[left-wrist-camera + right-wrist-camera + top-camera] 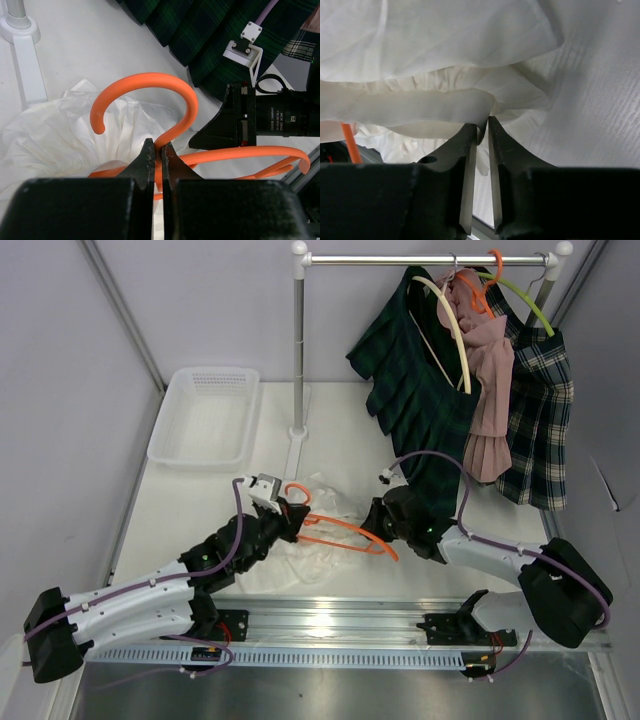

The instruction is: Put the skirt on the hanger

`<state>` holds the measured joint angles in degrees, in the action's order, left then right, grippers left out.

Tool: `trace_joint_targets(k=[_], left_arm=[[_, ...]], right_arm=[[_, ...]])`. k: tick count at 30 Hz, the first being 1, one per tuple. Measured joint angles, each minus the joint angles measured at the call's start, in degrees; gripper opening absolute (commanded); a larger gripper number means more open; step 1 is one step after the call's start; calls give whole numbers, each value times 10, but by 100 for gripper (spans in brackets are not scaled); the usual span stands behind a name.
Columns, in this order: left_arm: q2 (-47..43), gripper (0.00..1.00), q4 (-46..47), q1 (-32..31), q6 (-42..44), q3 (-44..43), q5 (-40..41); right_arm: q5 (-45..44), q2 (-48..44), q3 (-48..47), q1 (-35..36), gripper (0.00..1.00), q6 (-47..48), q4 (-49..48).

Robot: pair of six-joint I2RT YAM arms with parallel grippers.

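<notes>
With the left gripper (159, 150) clamped on the orange hanger (150, 87) at its neck and the right gripper (482, 127) pinching an edge of the white skirt (435, 45), which lies crumpled on the table (600, 100) beneath the hanger, both are grasped but the skirt is not yet hung.

Left gripper (158, 151) pinched on orange hanger (145, 81) just below its hook, white skirt (50, 140) underneath, dark plaid cloth (200, 30) ahead, black right gripper to the right.
</notes>
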<state>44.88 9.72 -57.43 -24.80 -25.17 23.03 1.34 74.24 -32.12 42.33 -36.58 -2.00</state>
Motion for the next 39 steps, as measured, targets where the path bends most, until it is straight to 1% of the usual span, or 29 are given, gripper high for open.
trace_joint_targets(k=[1, 2, 7, 14, 18, 26, 32, 39], left_arm=[[0, 0, 0, 0, 0, 0, 1], [0, 0, 0, 0, 0, 0, 4], [-1, 0, 0, 2, 9, 0, 23], [7, 0, 14, 24, 21, 0, 44], [20, 0, 35, 33, 26, 0, 49], [30, 0, 52, 56, 38, 0, 75], [45, 0, 74, 58, 45, 7, 109], [25, 0, 95, 58, 56, 35, 116]], right_arm=[[-5, 0, 2, 1, 3, 1, 0], [-9, 0, 3, 3, 0, 3, 0], [-27, -19, 4, 7, 0, 0, 22], [-37, -120, 4, 2, 0, 0, 93], [-37, -155, 4, -6, 0, 0, 135], [-30, -183, -3, -12, 0, 2, 202], [-24, -199, -38, -14, 0, 2, 244], [-24, -191, -70, -25, 0, 9, 278]])
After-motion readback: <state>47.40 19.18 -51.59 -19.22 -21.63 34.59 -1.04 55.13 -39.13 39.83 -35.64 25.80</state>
